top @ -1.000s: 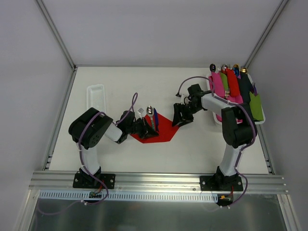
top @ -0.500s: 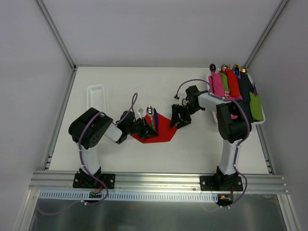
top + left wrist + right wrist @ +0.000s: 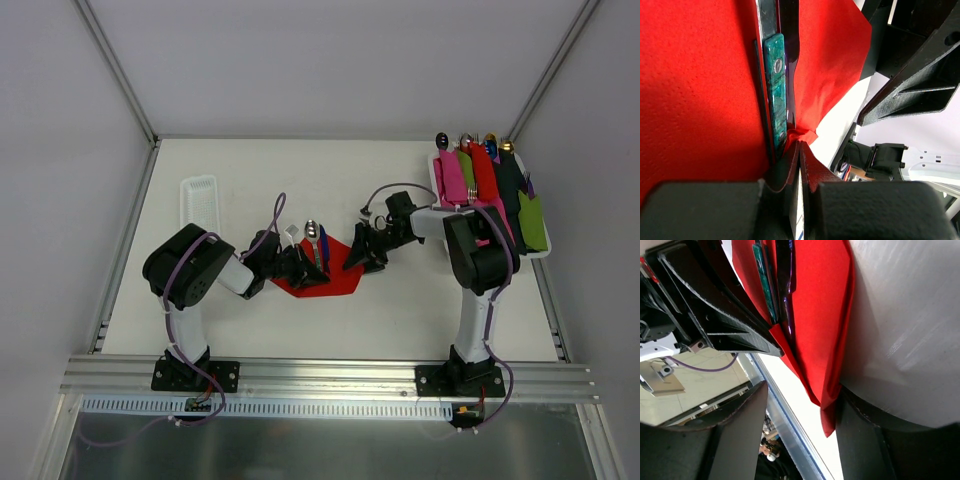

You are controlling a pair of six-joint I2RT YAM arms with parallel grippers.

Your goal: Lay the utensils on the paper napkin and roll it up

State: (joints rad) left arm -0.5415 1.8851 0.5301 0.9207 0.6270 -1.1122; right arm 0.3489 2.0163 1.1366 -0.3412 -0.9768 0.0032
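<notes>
The napkin (image 3: 345, 275) lies mid-desk (image 3: 250, 180) between the two arms, with the utensils (image 3: 316, 245) side by side on its left part. The left end effector (image 3: 800, 150) is clamped together on a pinched-up fold at the napkin's edge, right by the utensil handles. The right end effector (image 3: 800, 415) stands apart, fingers spread, with the napkin's right corner reaching in between them.

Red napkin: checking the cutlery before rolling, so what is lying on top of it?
A green-handled utensil and a darker one lie side by side on the red napkin. The left hand, pinching its edge, covers whatever lies beneath it.
</notes>
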